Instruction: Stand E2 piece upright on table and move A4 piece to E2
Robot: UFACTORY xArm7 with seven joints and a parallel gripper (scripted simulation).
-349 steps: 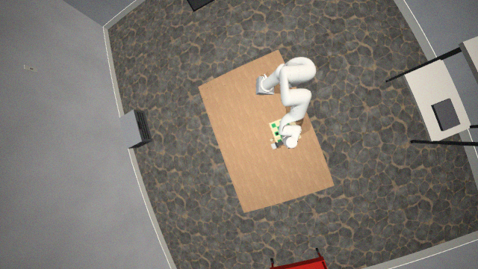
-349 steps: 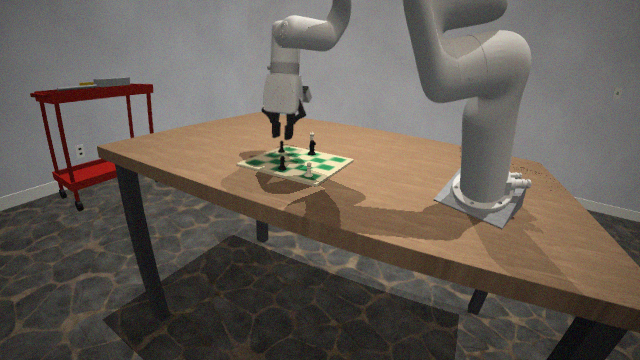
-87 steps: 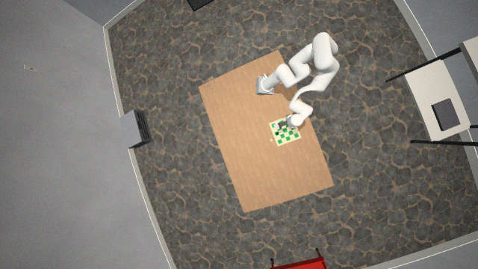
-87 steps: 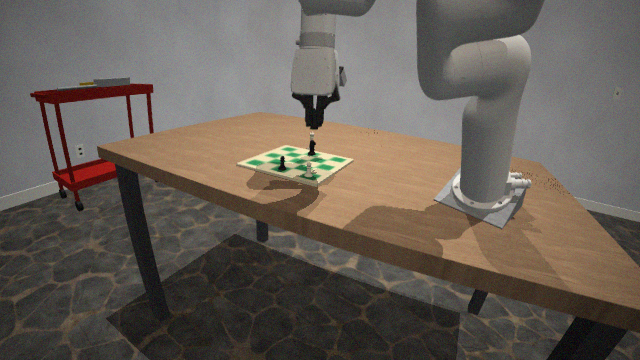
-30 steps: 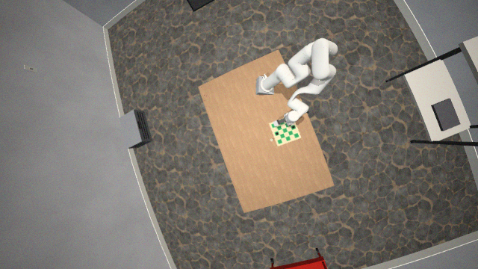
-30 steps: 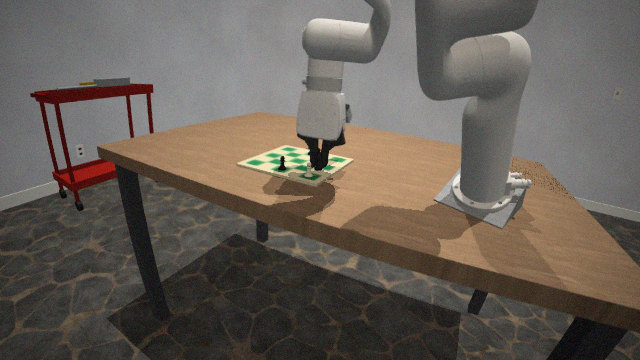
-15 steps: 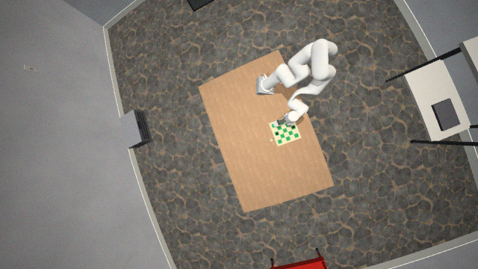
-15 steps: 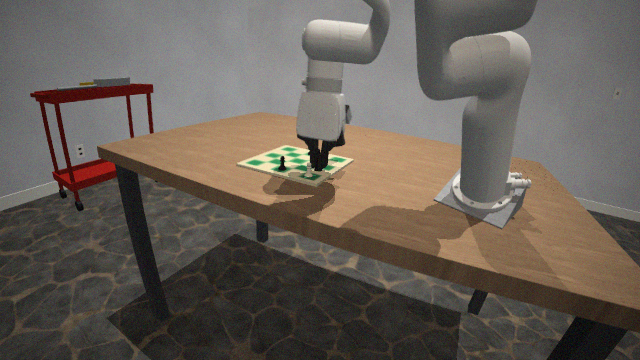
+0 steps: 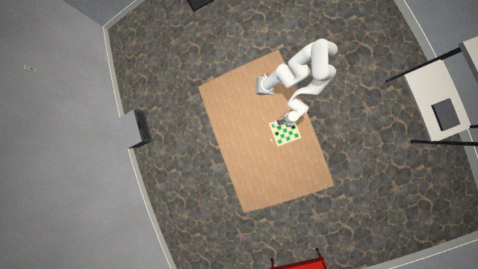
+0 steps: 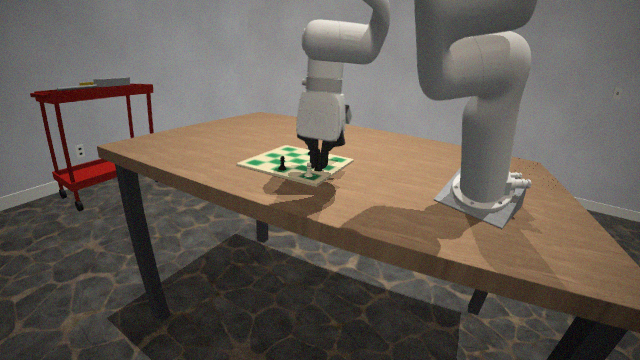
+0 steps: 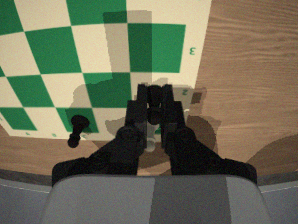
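The green and cream chessboard (image 9: 285, 133) lies on the wooden table and also shows in the side view (image 10: 296, 163). My gripper (image 10: 318, 164) points straight down over the board's near right corner. Its fingers are shut on a small dark chess piece, whose head shows between the tips near the edge, below the digit 3. The gripper hides the piece's base. A black piece (image 10: 282, 163) stands upright on the board to the left and shows in the wrist view (image 11: 76, 129). A white piece (image 10: 308, 170) stands beside the fingers. A small pale piece (image 9: 271, 140) stands on the table left of the board.
The arm's base (image 10: 482, 197) is bolted to the table to the right of the board. A red cart (image 10: 92, 130) stands on the floor beyond the table's left end. A white desk (image 9: 435, 101) stands off to one side.
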